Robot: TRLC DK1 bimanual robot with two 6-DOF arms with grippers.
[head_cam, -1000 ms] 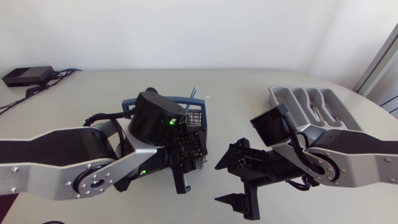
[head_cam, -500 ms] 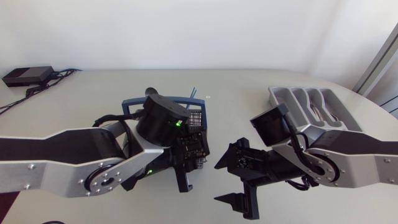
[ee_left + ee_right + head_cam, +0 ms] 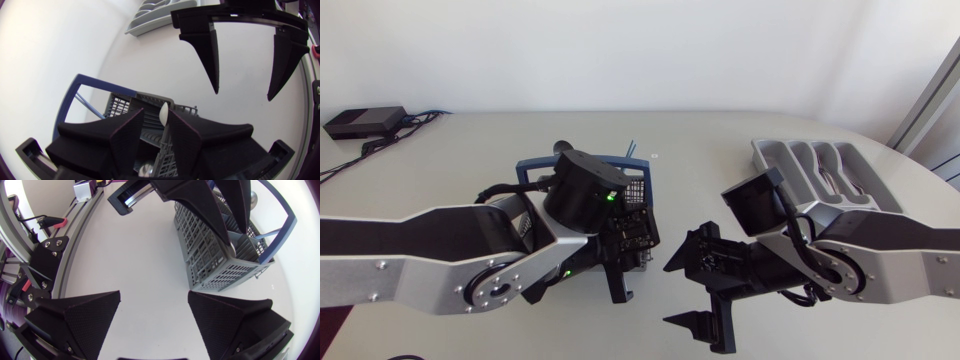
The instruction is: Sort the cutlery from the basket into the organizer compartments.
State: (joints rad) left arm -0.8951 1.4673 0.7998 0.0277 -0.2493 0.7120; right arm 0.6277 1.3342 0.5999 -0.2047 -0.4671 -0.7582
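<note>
Mid-table: grey basket (image 3: 638, 190) of plastic lattice, split into cells, with a blue hoop handle (image 3: 525, 170).

Left arm comes in from the left side, elbow low, wrist bent steeply down over the basket. A green light (image 3: 610, 195) glows on its round black wrist housing. Left claw (image 3: 156, 111) points down into the basket (image 3: 125, 105), wedge fingers (image 3: 127, 135) narrowly parted and not clenched. A white utensil tip (image 3: 163, 114), smooth and rounded, stands up between them, close against one finger, with mesh showing in the gap on the other side.

Right arm enters from the right, forearm low across the table (image 3: 470, 150). Right claw (image 3: 670, 295) sits just beside the basket, over bare matte table, released and spread wide with nothing between its fingers. The pads (image 3: 85, 315) show a fine pebbled texture. From its wrist the basket (image 3: 210, 265) lies ahead, with the left claw's fingers dipping into its top.

Organizer (image 3: 775, 155): grey moulded tray with long parallel compartments, at the table's far right, well apart from the basket. Dark cutlery (image 3: 850, 180) lies in some compartments; I cannot tell which pieces.

Far left: flat black box (image 3: 365, 120) with cables.
</note>
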